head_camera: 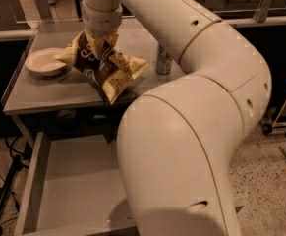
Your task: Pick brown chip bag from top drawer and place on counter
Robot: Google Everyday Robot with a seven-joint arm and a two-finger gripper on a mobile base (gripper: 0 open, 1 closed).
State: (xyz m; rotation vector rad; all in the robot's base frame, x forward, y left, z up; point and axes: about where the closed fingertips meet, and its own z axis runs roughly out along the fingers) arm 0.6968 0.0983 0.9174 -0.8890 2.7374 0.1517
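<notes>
so there's a cream bowl on the counter just left of the gripper, the top drawer pulled open below it, the gripper itself starting to open on the scrunched brown chip bag over the counter, and a can off to its right.

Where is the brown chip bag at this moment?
Camera view, upper left: the brown chip bag is crumpled under the gripper at the counter, between the pale bowl and the can.
</notes>
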